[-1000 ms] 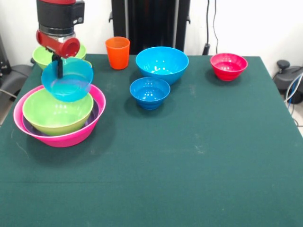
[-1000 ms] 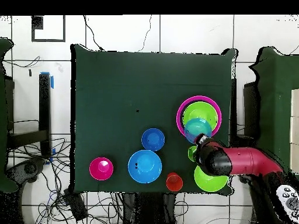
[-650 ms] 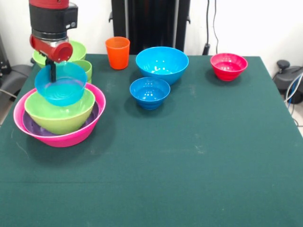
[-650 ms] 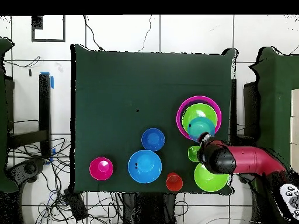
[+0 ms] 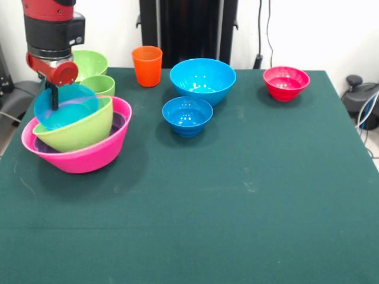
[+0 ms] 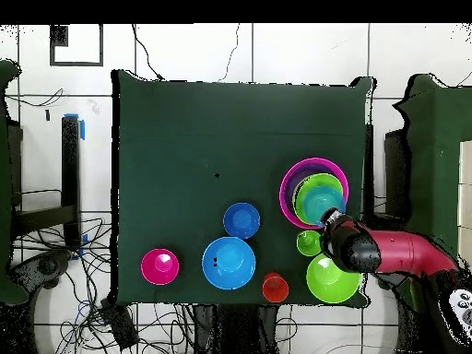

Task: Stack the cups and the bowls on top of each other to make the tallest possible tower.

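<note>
Clamped on the rim of a translucent blue bowl point(image 5: 64, 105), the gripper point(image 5: 54, 97) holds it tilted inside a lime green bowl point(image 5: 77, 127), which sits in the pink bowl point(image 5: 89, 157) over a purple one point(image 5: 117, 123). Behind the stack stand a light green cup point(image 5: 99, 84) and another lime bowl point(image 5: 90, 62). Further right: orange cup point(image 5: 147, 65), two blue bowls point(image 5: 202, 80), the smaller one point(image 5: 187, 115) nearer, and a red bowl point(image 5: 286, 82).

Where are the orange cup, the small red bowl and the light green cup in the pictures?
orange cup point(image 5: 147, 68): front view, on its outer wall.
small red bowl point(image 5: 286, 80): front view, on its inside.
light green cup point(image 5: 100, 86): front view, on its wall.
</note>
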Controlling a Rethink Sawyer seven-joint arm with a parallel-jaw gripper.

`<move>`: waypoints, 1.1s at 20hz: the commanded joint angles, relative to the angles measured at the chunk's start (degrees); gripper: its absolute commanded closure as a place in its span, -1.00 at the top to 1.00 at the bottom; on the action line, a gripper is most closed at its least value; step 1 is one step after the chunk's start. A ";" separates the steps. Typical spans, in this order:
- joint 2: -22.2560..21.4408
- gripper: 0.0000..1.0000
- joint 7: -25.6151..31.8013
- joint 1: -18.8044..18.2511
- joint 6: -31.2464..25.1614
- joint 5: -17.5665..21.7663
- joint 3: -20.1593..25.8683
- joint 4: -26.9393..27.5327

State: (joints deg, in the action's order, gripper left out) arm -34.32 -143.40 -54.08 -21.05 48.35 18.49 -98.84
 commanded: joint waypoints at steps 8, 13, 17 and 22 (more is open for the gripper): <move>3.39 -1.00 11.39 2.18 -2.78 5.92 1.30 0.25; -2.41 -1.00 9.81 3.14 -4.67 3.64 0.22 -4.75; -6.80 -1.00 10.21 3.47 -7.02 1.25 0.55 -8.00; -13.12 -1.00 10.25 4.19 -9.60 -1.55 0.54 -11.68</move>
State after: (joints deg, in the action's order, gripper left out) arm -40.03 -143.40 -52.66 -22.11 49.43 18.39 -102.57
